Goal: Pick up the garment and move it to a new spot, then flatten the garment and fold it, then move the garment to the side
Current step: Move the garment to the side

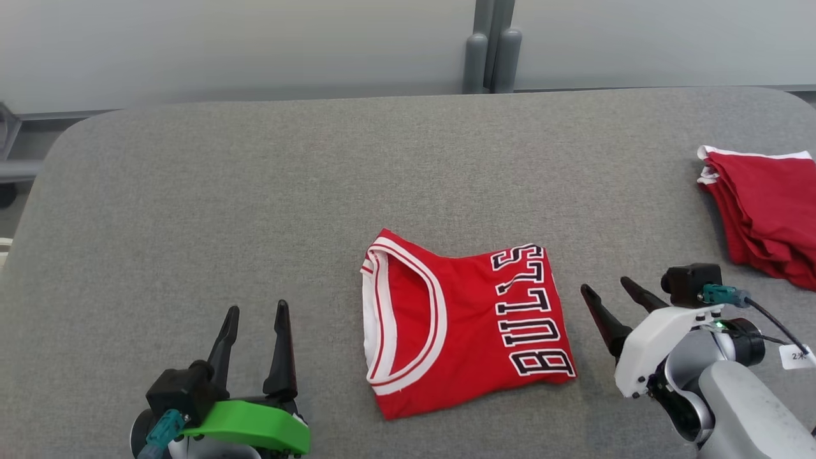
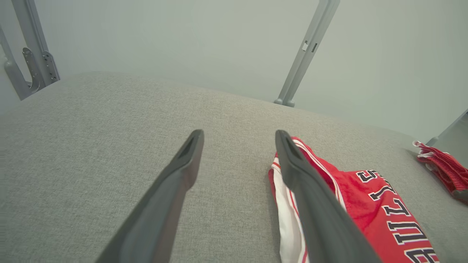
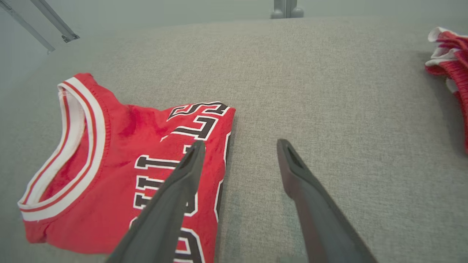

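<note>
Surface: grey fabric-covered table [image 1: 255, 191] with rounded far corners, spanning the head view.
Backdrop: pale grey-green wall panels behind the table, with a pair of grey upright posts [image 1: 491, 60] at its far edge.
Garment: folded red basketball jersey [image 1: 459, 325] lies flat on the near middle of the table. Its white-and-red trimmed neckline faces the robot's left, and black-and-white "BULLS" lettering runs along its right edge.
Left arm: left gripper [image 1: 257, 307] is at the lower left of the head view, its two dark fingers spread apart with nothing between them. The jersey lies to its right, near but apart. In the left wrist view one finger overlaps the neckline side of the jersey.
Right arm: right gripper [image 1: 605, 285] sits just beside the jersey's lettered edge, fingers parted and empty, tips angled towards the far left. In the right wrist view one finger stands over the lettering and the other over bare table; whether it touches the cloth cannot be told.
Side pile: stack of folded red garments with white trim [image 1: 765, 210] lies at the table's right edge, well apart from the jersey.
</note>
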Controlling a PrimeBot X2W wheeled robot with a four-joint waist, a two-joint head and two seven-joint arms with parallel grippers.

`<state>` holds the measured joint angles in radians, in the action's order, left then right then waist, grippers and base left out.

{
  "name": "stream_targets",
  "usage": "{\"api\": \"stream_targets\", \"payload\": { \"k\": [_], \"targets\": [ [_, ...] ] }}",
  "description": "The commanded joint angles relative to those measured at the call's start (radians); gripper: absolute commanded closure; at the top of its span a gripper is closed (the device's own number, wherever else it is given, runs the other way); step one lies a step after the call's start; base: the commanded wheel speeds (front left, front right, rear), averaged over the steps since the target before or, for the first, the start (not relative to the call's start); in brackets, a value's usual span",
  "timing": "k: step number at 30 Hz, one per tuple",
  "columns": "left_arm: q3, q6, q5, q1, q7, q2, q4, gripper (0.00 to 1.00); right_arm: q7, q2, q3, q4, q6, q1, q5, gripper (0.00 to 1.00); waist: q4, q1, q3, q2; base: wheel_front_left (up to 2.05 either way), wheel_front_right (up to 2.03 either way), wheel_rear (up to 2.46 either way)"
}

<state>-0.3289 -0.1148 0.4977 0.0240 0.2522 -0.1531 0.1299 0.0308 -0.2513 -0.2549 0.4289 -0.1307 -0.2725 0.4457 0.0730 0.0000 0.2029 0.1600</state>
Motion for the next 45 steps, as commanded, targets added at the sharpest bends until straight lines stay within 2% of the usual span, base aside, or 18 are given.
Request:
{"api": "stream_targets", "payload": {
  "k": [1, 8, 14, 28, 29, 30, 31, 32, 33, 34, 45],
  "targets": [
    [0.001, -0.005, -0.001, 0.007, 0.003, -0.008, -0.004, 0.0, 0.053, -0.037, -0.022, -0.006, 0.0, -0.013, 0.042, 0.0, 0.025, 0.0, 0.012, 0.0, 0.0, 0.0, 0.0],
    [0.001, -0.001, 0.001, 0.019, 0.005, -0.003, -0.001, 0.0, 0.167, -0.102, -0.064, 0.002, 0.0, -0.035, 0.164, 0.0, 0.071, 0.0, 0.04, 0.0, 0.0, 0.0, 0.0],
    [0.001, 0.006, -0.003, 0.036, 0.008, 0.002, 0.009, 0.0, 0.245, -0.131, -0.091, 0.046, 0.0, -0.072, 0.279, 0.0, 0.113, 0.0, 0.072, 0.0, 0.0, 0.0, 0.0],
    [-0.006, 0.019, -0.018, 0.06, 0.012, 0.009, 0.026, 0.0, 0.33, -0.146, -0.201, 0.189, 0.0, -0.171, 0.418, 0.0, 0.17, 0.0, 0.117, 0.0, 0.0, 0.0, 0.0],
    [-0.006, 0.019, -0.018, 0.061, 0.013, 0.01, 0.027, 0.0, 0.329, -0.146, -0.211, 0.194, 0.0, -0.175, 0.423, 0.02, 0.171, 0.0, 0.117, 0.0, 0.0, 0.0, 0.0],
    [-0.006, 0.02, -0.018, 0.06, 0.013, 0.01, 0.028, 0.0, 0.324, -0.147, -0.22, 0.199, 0.0, -0.179, 0.429, 0.46, 0.172, 0.0, 0.117, 0.0, 0.0, 0.0, 0.0],
    [-0.004, 0.02, -0.019, 0.058, 0.013, 0.011, 0.03, 0.0, 0.314, -0.15, -0.24, 0.204, 0.0, -0.19, 0.437, 0.66, 0.172, 0.0, 0.116, 0.0, 0.0, 0.0, 0.0],
    [-0.003, 0.019, -0.019, 0.057, 0.014, 0.011, 0.03, 0.0, 0.308, -0.151, -0.249, 0.206, 0.0, -0.194, 0.439, 0.77, 0.17, 0.0, 0.115, 0.0, 0.0, 0.0, 0.0],
    [-0.002, 0.018, -0.019, 0.056, 0.014, 0.012, 0.031, 0.0, 0.301, -0.154, -0.256, 0.208, 0.0, -0.198, 0.442, 0.97, 0.169, 0.0, 0.113, 0.0, 0.0, 0.0, 0.0],
    [-0.001, 0.018, -0.019, 0.055, 0.014, 0.012, 0.032, 0.0, 0.289, -0.16, -0.262, 0.21, 0.0, -0.203, 0.443, 1.0, 0.166, 0.0, 0.112, 0.0, 0.0, 0.0, 0.0],
    [0.005, 0.018, -0.026, 0.049, 0.013, 0.007, 0.023, 0.0, 0.221, -0.229, -0.298, 0.196, 0.0, -0.272, 0.45, 1.0, 0.101, 0.0, 0.1, 0.0, 0.0, 0.0, 0.0]
  ]
}}
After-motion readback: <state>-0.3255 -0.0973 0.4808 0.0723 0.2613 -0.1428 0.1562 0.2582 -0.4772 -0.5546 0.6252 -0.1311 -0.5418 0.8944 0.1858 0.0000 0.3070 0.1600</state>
